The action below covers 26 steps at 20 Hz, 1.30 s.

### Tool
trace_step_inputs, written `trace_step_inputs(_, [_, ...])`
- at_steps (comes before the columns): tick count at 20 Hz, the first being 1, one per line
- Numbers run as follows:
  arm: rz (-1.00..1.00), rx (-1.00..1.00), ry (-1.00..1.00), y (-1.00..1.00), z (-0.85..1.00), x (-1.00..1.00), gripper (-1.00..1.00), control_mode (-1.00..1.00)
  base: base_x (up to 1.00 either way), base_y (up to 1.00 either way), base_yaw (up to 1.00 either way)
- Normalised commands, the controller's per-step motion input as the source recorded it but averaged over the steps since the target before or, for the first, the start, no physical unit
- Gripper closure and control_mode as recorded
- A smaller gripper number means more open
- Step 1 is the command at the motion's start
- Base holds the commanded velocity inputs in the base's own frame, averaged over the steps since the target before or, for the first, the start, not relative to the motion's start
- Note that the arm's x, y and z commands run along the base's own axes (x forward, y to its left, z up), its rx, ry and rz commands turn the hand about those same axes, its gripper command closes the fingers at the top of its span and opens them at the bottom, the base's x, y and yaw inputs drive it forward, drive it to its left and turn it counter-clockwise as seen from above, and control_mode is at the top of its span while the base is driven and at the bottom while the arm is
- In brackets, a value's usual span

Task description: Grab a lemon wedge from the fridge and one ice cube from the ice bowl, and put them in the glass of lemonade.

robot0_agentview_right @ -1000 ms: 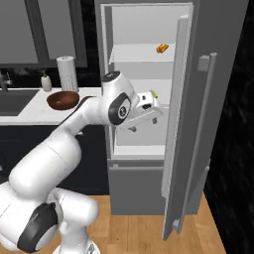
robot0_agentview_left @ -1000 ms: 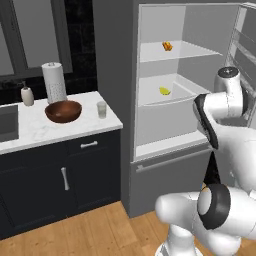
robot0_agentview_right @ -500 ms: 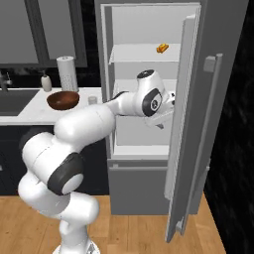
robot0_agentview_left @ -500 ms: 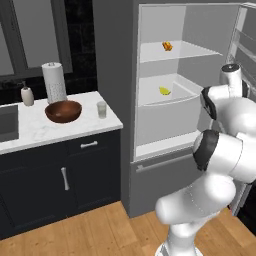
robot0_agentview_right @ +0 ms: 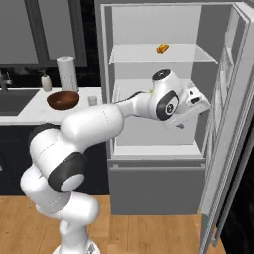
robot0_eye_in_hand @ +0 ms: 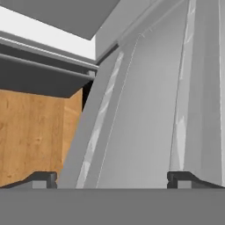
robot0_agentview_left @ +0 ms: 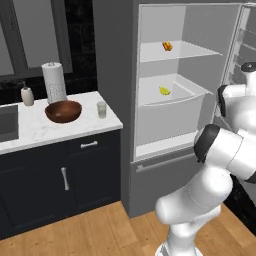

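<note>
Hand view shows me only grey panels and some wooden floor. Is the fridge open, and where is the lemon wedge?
Observer: Yes, the fridge is open. The wedge lies on its lower shelf.
Operator: Where are the jaws from there?
Observer: At the right side of the fridge opening, near the door, apart from the wedge.
Operator: And the glass?
Observer: The glass stands on the counter, just right of the bowl.

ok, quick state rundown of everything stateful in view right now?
fridge: door open
lemon wedge: lying in the white fridge drawer, untouched
orange-red food item: on the upper shelf
glass of lemonade: upright on the counter
ice bowl: upright on the counter
gripper: open, holding nothing
cabinet drawer: shut
</note>
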Motion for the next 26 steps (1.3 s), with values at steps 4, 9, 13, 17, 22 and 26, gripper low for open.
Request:
trace_step_inputs(4, [0.15, -0.22, -0.32, 0.95, 0.32, -0.64, -1.0, -1.0, 0.0, 0.0, 0.0])
trace_step_inputs(9, [0.1, 0.03, -0.12, 1.0, 0.08, -0.63, -1.0, -1.0, 0.0, 0.0, 0.0])
trace_step_inputs(13, [0.02, 0.21, -0.14, 1.0, 0.01, -0.53, -1.0, -1.0, 0.0, 0.0, 0.0])
trace_step_inputs(17, [0.0, 0.39, -0.2, 1.0, 0.06, -0.52, -1.0, -1.0, 0.0, 0.0, 0.0])
trace_step_inputs(22, [0.0, 0.45, -0.29, 1.0, 0.0, -0.95, -1.0, -1.0, 0.0, 0.0, 0.0])
trace_step_inputs(26, [0.0, 0.48, -0.12, 1.0, -0.11, -1.0, -1.0, -1.0, 0.0, 0.0, 0.0])
